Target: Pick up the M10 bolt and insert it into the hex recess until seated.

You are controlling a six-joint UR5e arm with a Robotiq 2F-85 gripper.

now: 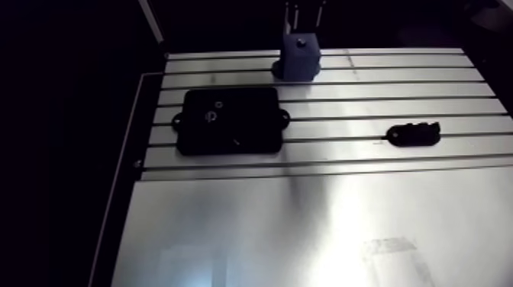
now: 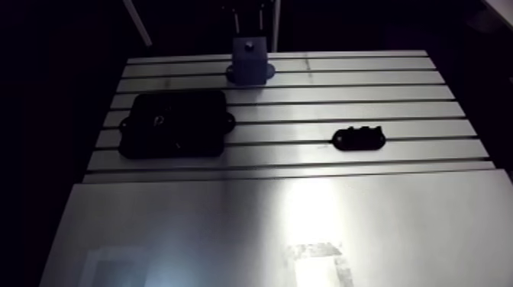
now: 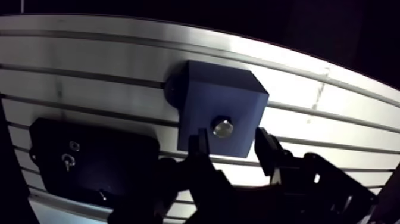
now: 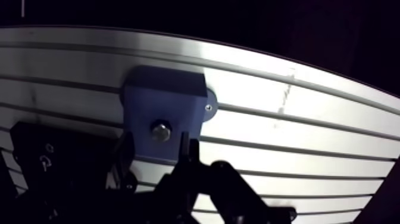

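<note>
No legible txt, small white marks on black plate (image 1: 244,114), unreadable

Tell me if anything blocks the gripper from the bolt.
Nothing visible does. The bolt sits exposed on top of the blue block, and the gripper is open with a finger to each side of it. The black plate lies clear of them.
</note>
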